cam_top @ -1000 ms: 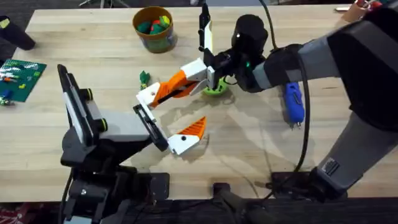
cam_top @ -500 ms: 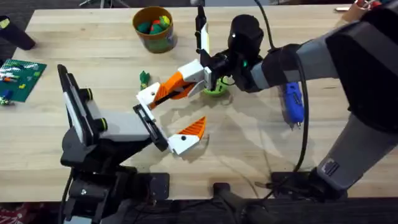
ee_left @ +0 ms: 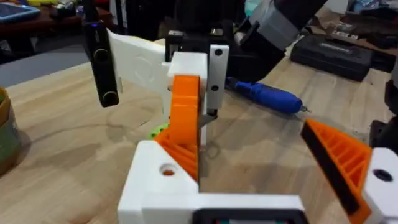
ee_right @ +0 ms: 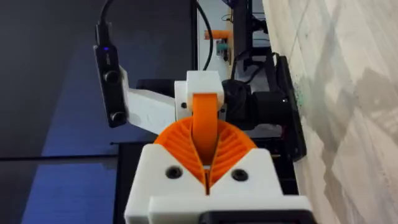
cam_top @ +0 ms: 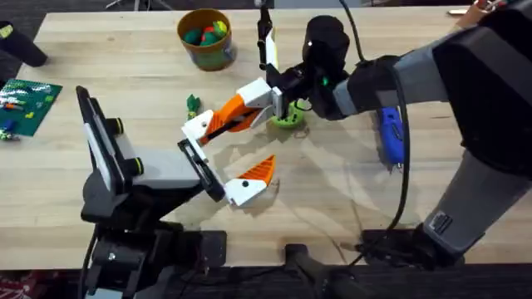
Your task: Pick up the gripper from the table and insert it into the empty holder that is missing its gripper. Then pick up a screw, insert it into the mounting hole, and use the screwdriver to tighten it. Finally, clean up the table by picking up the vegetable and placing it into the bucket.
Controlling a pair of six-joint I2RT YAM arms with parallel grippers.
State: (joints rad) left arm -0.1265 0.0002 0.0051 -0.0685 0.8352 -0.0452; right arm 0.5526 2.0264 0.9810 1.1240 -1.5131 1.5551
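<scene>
Wooden counter [cam_top: 349, 208] carries the blue screwdriver [cam_top: 390, 137] untouched. Right gripper [cam_top: 237, 116] — clamped on the orange fingertip [cam_top: 226, 117] — has edged closer against the holder [cam_top: 197, 126]; insertion looks nearly seated. Left gripper [cam_top: 220, 158] stands apart.

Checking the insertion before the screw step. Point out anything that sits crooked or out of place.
The orange gripper, shut in the right claw, meets the holder but isn't seated. The left claw's other finger already carries its orange pad.
</scene>
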